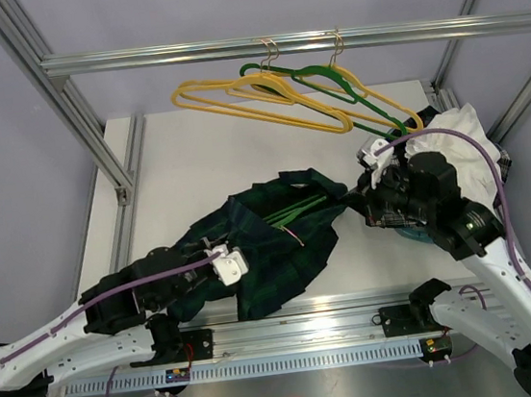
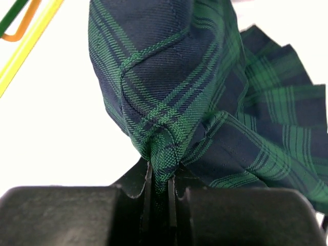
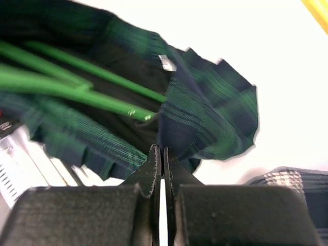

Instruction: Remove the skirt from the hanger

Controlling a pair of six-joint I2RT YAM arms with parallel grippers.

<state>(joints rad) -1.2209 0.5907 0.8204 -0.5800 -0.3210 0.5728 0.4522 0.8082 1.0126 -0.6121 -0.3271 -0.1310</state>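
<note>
The dark navy and green plaid skirt (image 1: 272, 251) lies bunched on the white table between my two arms. The green hanger (image 1: 298, 211) is still inside it, its bars showing through the skirt's opening, and its green bars (image 3: 102, 100) run into the fabric in the right wrist view. My left gripper (image 1: 238, 263) is shut on a fold of the skirt (image 2: 164, 61) at its near left side, cloth pinched between the jaws of the left gripper (image 2: 160, 171). My right gripper (image 1: 355, 197) is shut on the skirt's right edge (image 3: 205, 113), the jaws of the right gripper (image 3: 163, 151) pinching the hem.
Yellow hangers (image 1: 263, 102) and a green hanger (image 1: 330, 89) hang from the aluminium rail (image 1: 180, 52) at the back. A white garment (image 1: 451, 132) lies at the right behind my right arm, with checked cloth (image 3: 292, 179) near it. Frame posts stand at both sides.
</note>
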